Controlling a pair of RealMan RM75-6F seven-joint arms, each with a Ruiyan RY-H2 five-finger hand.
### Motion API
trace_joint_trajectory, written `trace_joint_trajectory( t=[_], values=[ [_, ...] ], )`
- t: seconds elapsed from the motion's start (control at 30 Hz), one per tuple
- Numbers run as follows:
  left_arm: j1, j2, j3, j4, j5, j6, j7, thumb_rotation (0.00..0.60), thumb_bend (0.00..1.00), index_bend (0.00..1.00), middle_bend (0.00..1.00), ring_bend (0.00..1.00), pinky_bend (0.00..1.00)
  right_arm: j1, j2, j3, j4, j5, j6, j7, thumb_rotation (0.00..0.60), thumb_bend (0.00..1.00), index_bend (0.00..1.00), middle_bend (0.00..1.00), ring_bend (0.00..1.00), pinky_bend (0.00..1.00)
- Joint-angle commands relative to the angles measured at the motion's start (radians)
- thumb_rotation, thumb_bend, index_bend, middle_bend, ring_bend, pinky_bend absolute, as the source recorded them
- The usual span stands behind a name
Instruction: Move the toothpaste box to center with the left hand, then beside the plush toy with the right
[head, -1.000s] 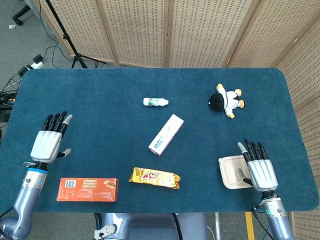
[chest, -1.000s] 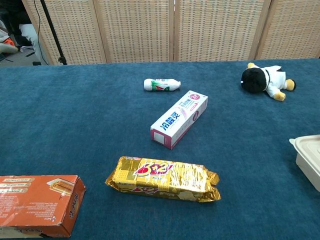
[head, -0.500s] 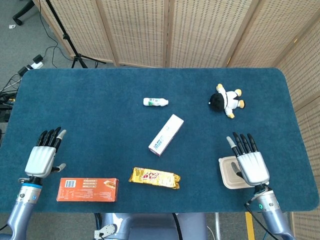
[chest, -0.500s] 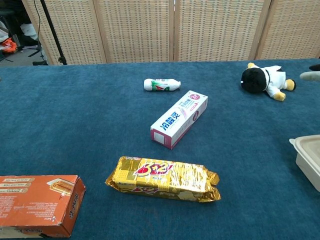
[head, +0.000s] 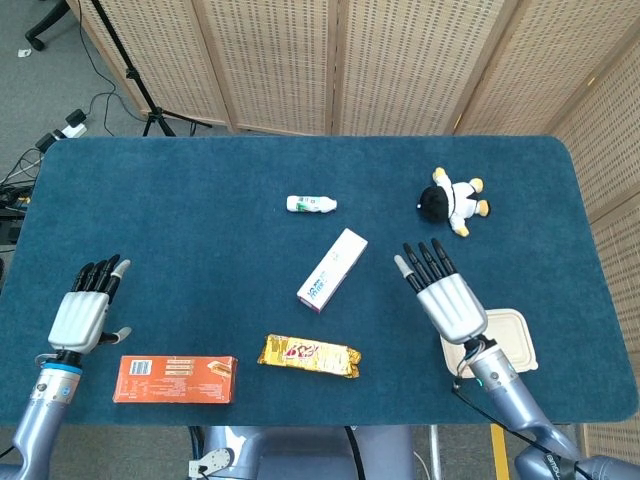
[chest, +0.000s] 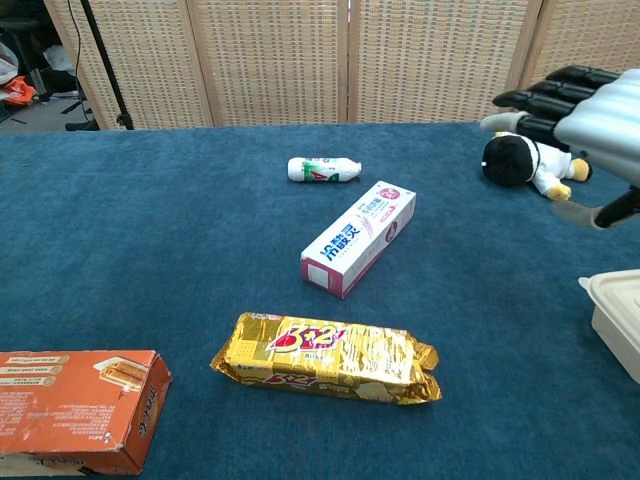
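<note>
The white and pink toothpaste box (head: 333, 269) (chest: 359, 238) lies flat and slanted near the middle of the blue table. The black and white plush toy (head: 453, 199) (chest: 529, 160) lies at the back right. My right hand (head: 445, 293) (chest: 580, 120) hovers open, palm down, to the right of the box and nearer than the toy, touching neither. My left hand (head: 85, 310) is open at the table's near left, far from the box, beside an orange carton; the chest view does not show it.
A small white bottle (head: 311, 204) (chest: 323, 169) lies behind the box. A gold biscuit pack (head: 309, 355) (chest: 328, 357) lies in front of it. An orange carton (head: 175, 379) (chest: 72, 411) sits at near left, a beige lidded container (head: 500, 341) (chest: 616, 316) at near right.
My right hand rose from over the beige container and moved left and forward toward the toothpaste box. My left hand drew back toward the near left edge. The box has not moved.
</note>
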Motion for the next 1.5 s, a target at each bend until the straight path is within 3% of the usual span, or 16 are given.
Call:
trace_joint_trajectory(
  t=[0.03,0.27,0.4,0.6,0.87,1.27,1.5],
  values=[
    [0.002,-0.001,-0.006,0.005,0.001,-0.006,-0.007,0.6,0.0,0.0,0.0,0.0,0.0,0.065,-0.043,0.026,0.004,0.038,-0.07,-0.085,0.6,0.45,0.08,0.0,0.0,0.0],
    [0.012,-0.003,-0.023,0.007,0.003,-0.016,-0.03,0.6,0.0,0.0,0.0,0.0,0.0,0.161,-0.129,0.037,0.059,0.07,-0.142,-0.228,0.6,0.51,0.09,0.0,0.0,0.0],
    [0.015,-0.002,-0.029,0.007,0.008,-0.023,-0.044,0.6,0.0,0.0,0.0,0.0,0.0,0.181,-0.157,0.038,0.069,0.097,-0.143,-0.248,0.6,0.61,0.09,0.0,0.0,0.0],
    [0.017,-0.004,-0.036,0.011,0.01,-0.039,-0.044,0.6,0.0,0.0,0.0,0.0,0.0,0.244,-0.219,0.055,0.104,0.112,-0.16,-0.271,0.6,0.63,0.09,0.0,0.0,0.0],
    [0.022,0.0,-0.046,0.008,0.014,-0.05,-0.061,0.6,0.0,0.0,0.0,0.0,0.0,0.354,-0.305,0.088,0.187,0.172,-0.225,-0.334,0.6,0.77,0.09,0.0,0.0,0.0],
    [0.022,-0.003,-0.053,0.018,0.02,-0.075,-0.084,0.6,0.0,0.0,0.0,0.0,0.0,0.382,-0.383,0.03,0.28,0.217,-0.225,-0.304,0.6,0.78,0.13,0.0,0.0,0.0],
    [0.024,-0.005,-0.055,0.013,0.028,-0.078,-0.079,0.6,0.0,0.0,0.0,0.0,0.0,0.415,-0.431,0.032,0.304,0.232,-0.22,-0.295,0.6,0.75,0.13,0.0,0.0,0.0]
  ],
)
